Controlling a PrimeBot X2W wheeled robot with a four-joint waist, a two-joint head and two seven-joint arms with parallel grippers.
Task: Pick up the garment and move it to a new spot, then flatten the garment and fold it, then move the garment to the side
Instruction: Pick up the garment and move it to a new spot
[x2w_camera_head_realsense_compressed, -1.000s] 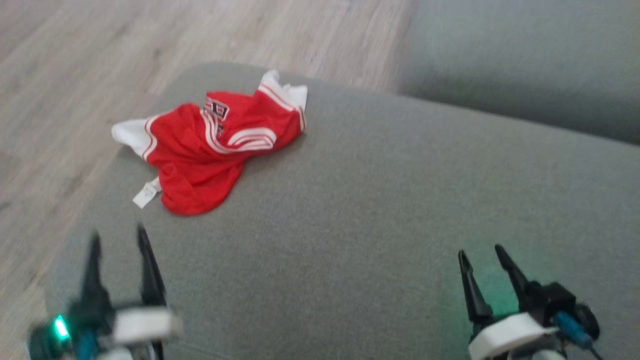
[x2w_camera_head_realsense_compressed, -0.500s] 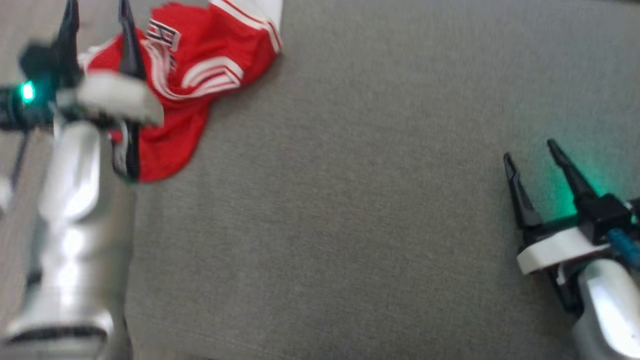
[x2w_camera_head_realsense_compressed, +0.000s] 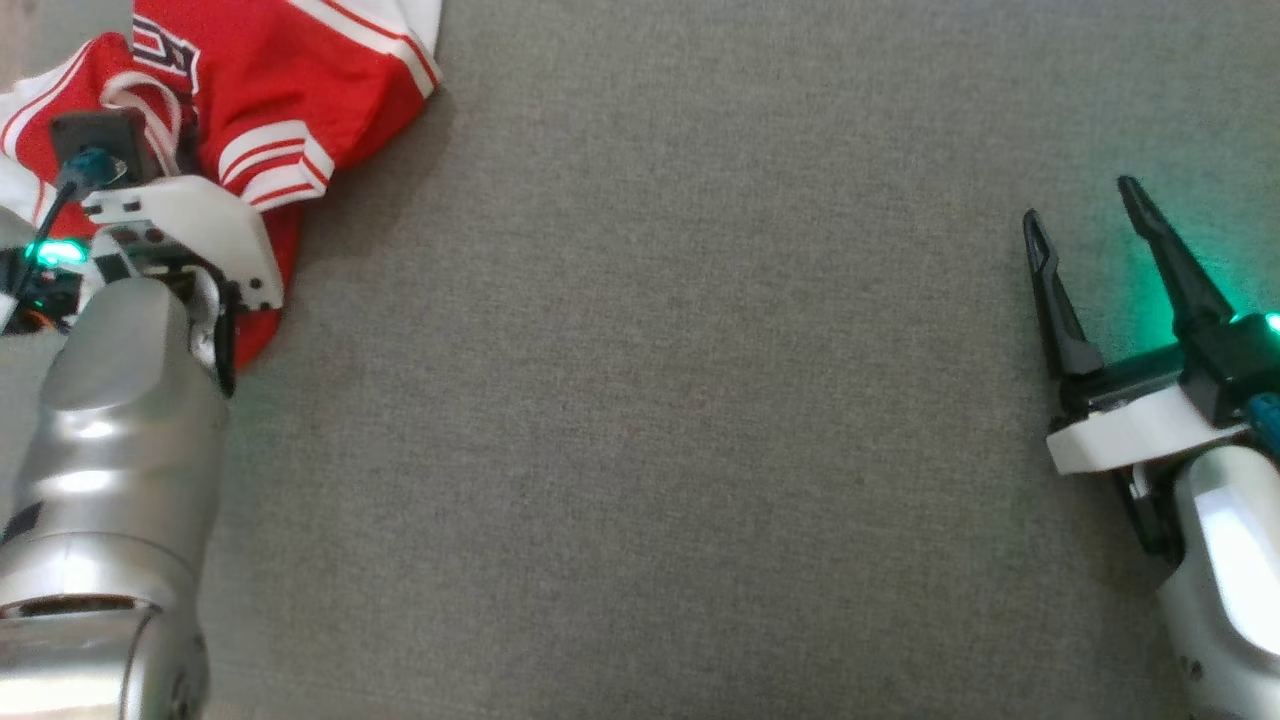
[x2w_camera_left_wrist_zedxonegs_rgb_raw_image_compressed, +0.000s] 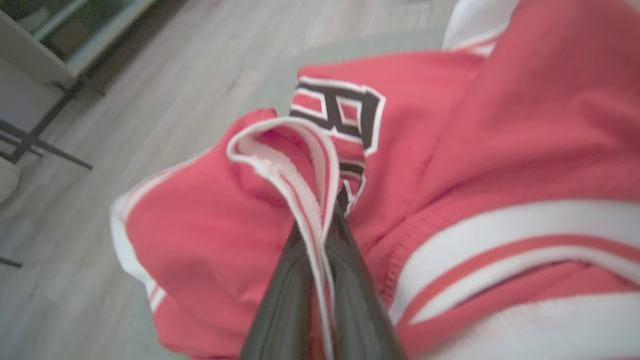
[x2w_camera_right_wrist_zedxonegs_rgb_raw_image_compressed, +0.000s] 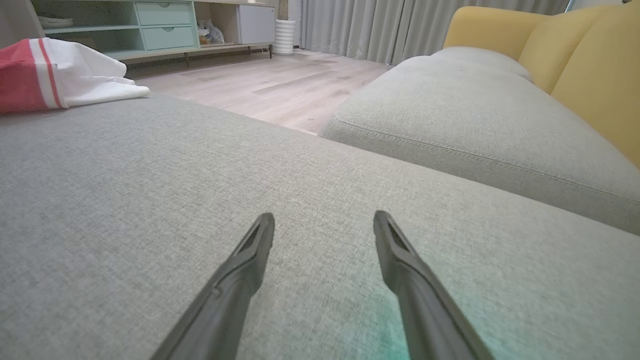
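On my left wrist view I see the left gripper (x2w_camera_left_wrist_zedxonegs_rgb_raw_image_compressed: 337, 200) closed, its two dark fingers (x2w_camera_left_wrist_zedxonegs_rgb_raw_image_compressed: 285, 300) pinched together on a loop of white-and-red ribbed trim (x2w_camera_left_wrist_zedxonegs_rgb_raw_image_compressed: 300, 170) of the garment (x2w_camera_left_wrist_zedxonegs_rgb_raw_image_compressed: 475, 125). The garment is a red jersey with white stripes and black-and-white lettering, and it lies crumpled at the far left corner of the grey cushion (x2w_camera_head_realsense_compressed: 650, 400), next to the wood floor (x2w_camera_left_wrist_zedxonegs_rgb_raw_image_compressed: 165, 75). From the head camera my left wrist sits over the jersey's near part, so the fingers there are hidden. The right gripper (x2w_camera_head_realsense_compressed: 1078, 200) hangs low over bare cushion at the right side, well apart from the garment, jaws spread wide with nothing between them. In its own view the fingertips (x2w_camera_right_wrist_zedxonegs_rgb_raw_image_compressed: 267, 222) point across the fabric toward a second grey cushion (x2w_camera_right_wrist_zedxonegs_rgb_raw_image_compressed: 475, 125) and a yellow backrest (x2w_camera_right_wrist_zedxonegs_rgb_raw_image_compressed: 575, 60).
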